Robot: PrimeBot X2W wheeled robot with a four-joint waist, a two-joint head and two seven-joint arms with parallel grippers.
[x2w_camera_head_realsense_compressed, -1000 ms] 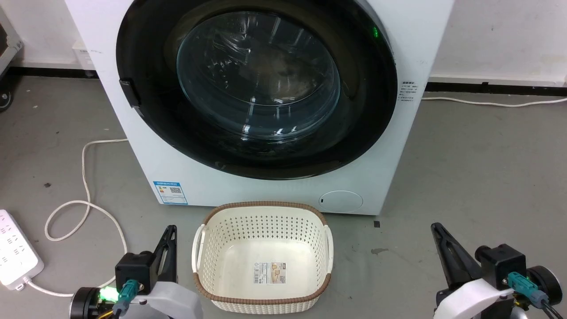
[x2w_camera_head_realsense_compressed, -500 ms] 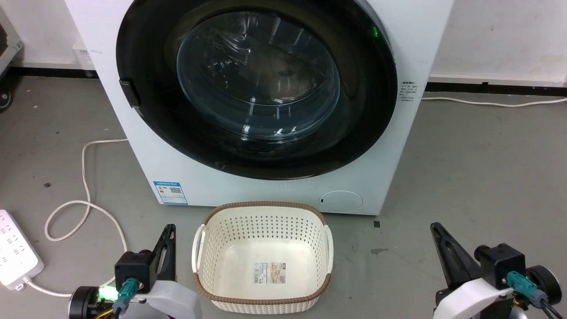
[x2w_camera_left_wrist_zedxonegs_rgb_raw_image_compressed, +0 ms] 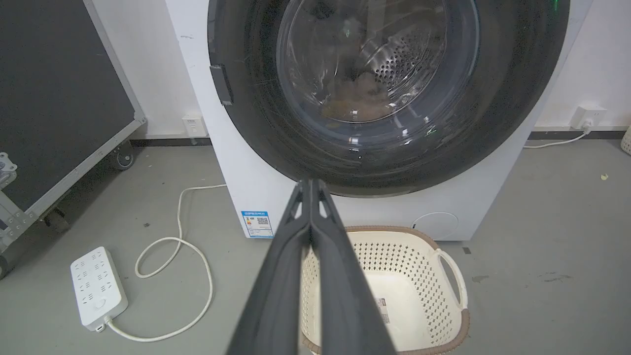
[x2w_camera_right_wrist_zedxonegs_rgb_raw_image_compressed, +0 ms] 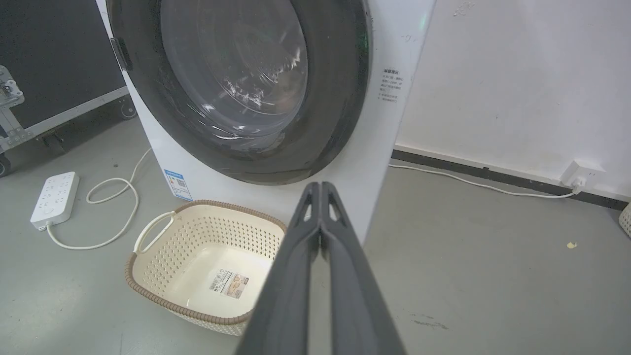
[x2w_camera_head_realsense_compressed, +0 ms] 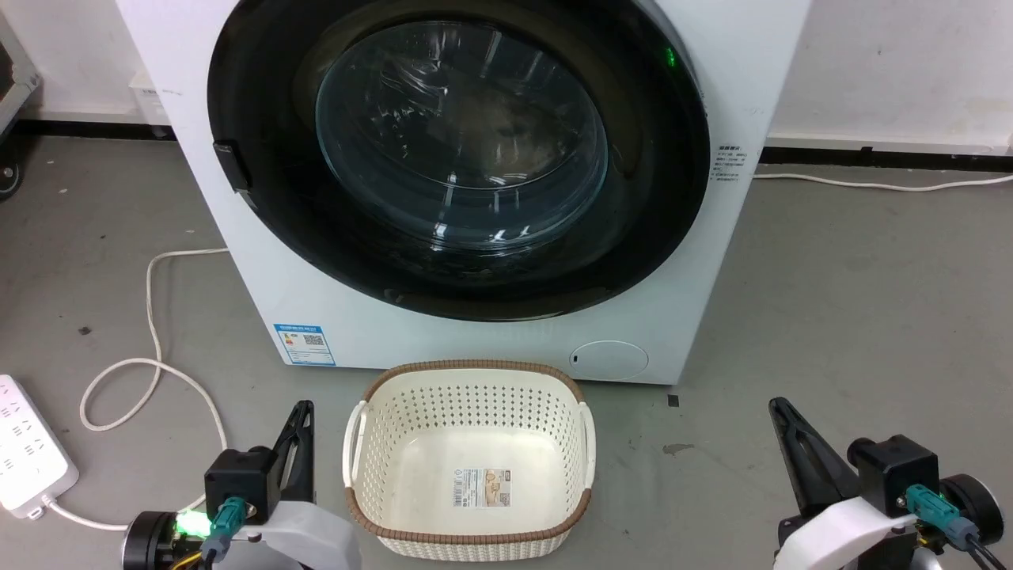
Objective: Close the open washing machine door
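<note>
Door [x2w_camera_head_realsense_compressed: 461, 142], one only, looked flush against the front of the single white machine [x2w_camera_head_realsense_compressed: 443, 344]: a round black rim around bulging clear glass. I counted one cream perforated basket [x2w_camera_head_realsense_compressed: 472, 367] with a brown woven rim on the grey floor [x2w_camera_head_realsense_compressed: 855, 317], just before the machine and between my two grippers. One white power strip [x2w_camera_head_realsense_compressed: 24, 451] and its looped cable [x2w_camera_head_realsense_compressed: 150, 356] lay to the left. Left gripper [x2w_camera_head_realsense_compressed: 303, 412] and right gripper [x2w_camera_head_realsense_compressed: 779, 410] each had their fingers pressed together, holding nothing.

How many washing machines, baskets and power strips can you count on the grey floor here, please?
White front-loading washing machine: 1
Cream perforated plastic baskets: 2
White plastic power strip: 1
Total: 4
</note>
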